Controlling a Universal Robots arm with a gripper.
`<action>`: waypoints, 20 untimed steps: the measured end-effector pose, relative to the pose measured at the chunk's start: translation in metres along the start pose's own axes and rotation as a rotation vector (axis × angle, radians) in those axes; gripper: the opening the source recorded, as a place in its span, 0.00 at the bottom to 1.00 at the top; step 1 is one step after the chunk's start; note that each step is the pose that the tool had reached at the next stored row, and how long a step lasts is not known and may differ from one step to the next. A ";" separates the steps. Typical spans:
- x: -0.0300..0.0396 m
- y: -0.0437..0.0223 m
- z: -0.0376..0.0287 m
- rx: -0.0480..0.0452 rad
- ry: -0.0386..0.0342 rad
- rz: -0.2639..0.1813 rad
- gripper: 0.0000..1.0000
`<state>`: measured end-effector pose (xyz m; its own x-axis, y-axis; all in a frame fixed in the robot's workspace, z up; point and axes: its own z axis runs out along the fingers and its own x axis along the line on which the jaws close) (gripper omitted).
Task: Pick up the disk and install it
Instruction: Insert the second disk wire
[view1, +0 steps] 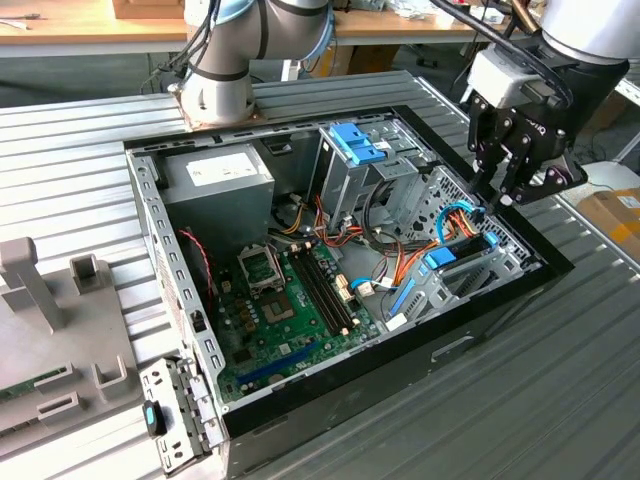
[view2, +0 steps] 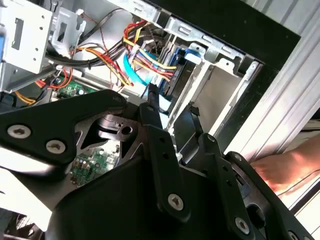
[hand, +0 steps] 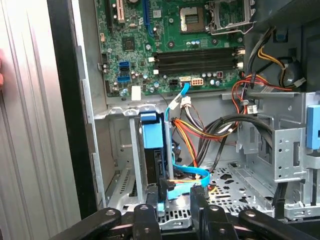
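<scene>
The disk (view1: 462, 250) stands on edge in the drive bay at the exterior view's right end of the open computer case (view1: 150, 230). Its light blue carrier (hand: 152, 135) faces up between the bay's metal rails. My gripper (view1: 497, 202) hangs just above that bay, a little off the disk's end. In the first wrist view the gripper (hand: 180, 195) is open, its black fingers (hand: 164, 192) apart with only a flat blue cable (hand: 187, 172) below them. The second wrist view shows the same open gripper (view2: 171, 107) over the bay.
A tall metal cage with a blue latch (view1: 357, 145) stands beside the bay. Bundled cables (view1: 400, 255) cross between them. The motherboard (view1: 290, 300) and power supply (view1: 218, 175) lie further in. A person's hand (view2: 285, 167) rests outside the case wall.
</scene>
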<state>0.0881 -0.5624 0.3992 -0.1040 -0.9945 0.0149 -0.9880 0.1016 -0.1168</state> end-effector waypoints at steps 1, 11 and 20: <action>-0.0003 -0.0011 0.0025 -0.0021 0.0051 0.001 0.40; 0.0009 -0.0008 0.0106 -0.0375 -0.0162 -0.004 0.40; 0.0100 -0.0013 0.0146 -0.0404 -0.0502 -0.007 0.40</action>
<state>0.0900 -0.5729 0.3850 -0.0923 -0.9951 -0.0343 -0.9925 0.0947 -0.0767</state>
